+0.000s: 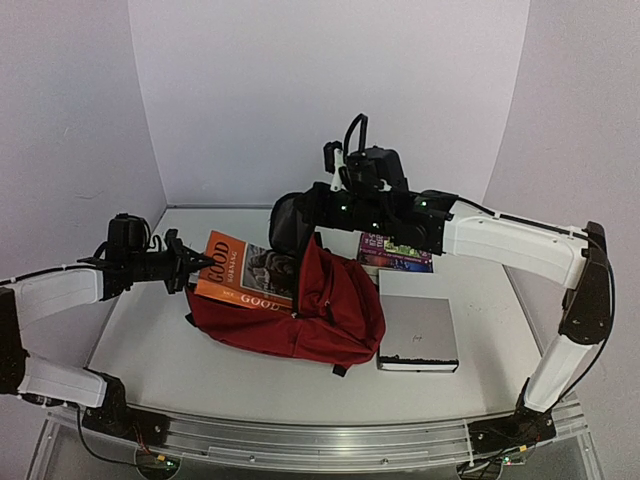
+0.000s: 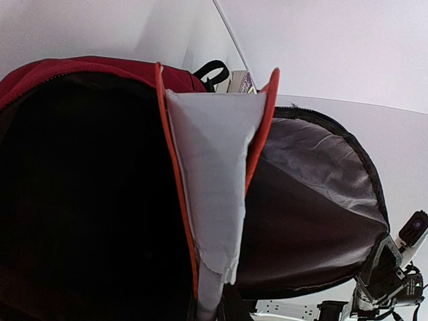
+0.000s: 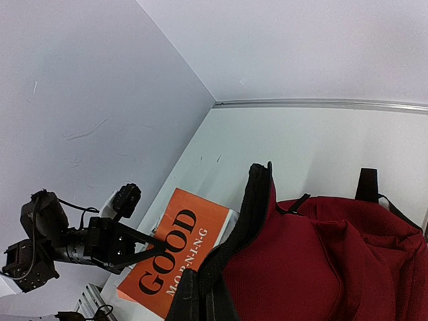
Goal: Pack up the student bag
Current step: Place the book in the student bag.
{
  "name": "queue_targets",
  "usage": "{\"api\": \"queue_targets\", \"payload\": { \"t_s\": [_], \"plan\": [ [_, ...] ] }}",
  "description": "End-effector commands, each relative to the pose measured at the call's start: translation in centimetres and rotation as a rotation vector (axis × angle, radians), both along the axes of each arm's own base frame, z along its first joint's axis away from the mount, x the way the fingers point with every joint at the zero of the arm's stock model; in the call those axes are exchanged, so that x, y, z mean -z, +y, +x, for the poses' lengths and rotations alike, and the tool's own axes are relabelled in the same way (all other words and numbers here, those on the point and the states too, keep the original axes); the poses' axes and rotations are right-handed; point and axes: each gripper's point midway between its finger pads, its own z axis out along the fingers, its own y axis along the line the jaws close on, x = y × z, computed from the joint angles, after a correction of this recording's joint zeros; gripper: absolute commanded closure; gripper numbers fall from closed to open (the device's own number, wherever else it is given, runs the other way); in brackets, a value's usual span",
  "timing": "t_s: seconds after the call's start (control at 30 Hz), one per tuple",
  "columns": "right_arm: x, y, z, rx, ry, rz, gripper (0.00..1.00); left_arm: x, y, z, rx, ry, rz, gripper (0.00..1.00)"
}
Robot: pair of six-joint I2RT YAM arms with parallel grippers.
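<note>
Both clamped, left claw (image 1: pixel 204 265) on orange book (image 1: pixel 242 275), right claw (image 1: pixel 312 222) on student bag (image 1: pixel 330 315) (grey book (image 1: pixel 418 330) beside)

White table (image 1: pixel 150 350) carries student bag (image 1: pixel 335 320), grey book (image 1: pixel 418 335), purple book (image 1: pixel 400 260).

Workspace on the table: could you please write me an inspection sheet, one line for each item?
Surface: white table, with a metal rail at the near edge.
Job's things: red backpack lies in the middle, mouth held open; orange book is partly in the mouth.
Clutter: grey book lies flat right of the backpack; purple book lies behind it.
End effectors: left end effector shut on the orange book; right end effector shut on the backpack's rim, lifting it.
Cables: black loop above the right wrist; thin wires at both bases.
Surroundings: white walls on three sides; nothing else seen.
</note>
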Motion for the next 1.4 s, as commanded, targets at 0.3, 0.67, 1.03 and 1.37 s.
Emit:
{"api": "queue_targets", "payload": {
  "t_s": [0.3, 0.67, 1.03, 1.37],
  "plan": [
    [-10.4, 1.1, -0.3, 0.007, -0.180, 0.235, 1.00, -1.7, -7.9, 3.7, 0.140, -0.142, -0.070, 0.98],
    [-10.5, 1.6, 0.3, 0.027, -0.190, 0.247, 1.00, 5.5, -11.3, 5.2, 0.207, -0.017, 0.063, 0.86],
    [-12.1, 1.3, 0.6, 0.051, -0.227, 0.267, 1.00, 10.9, -12.4, 5.3, 0.258, 0.048, 0.287, 0.64],
    [-10.1, 0.6, 0.7, 0.075, -0.211, 0.222, 1.00, 9.4, -7.4, 5.5, 0.179, 0.007, 0.615, 0.17]
  ]
}}
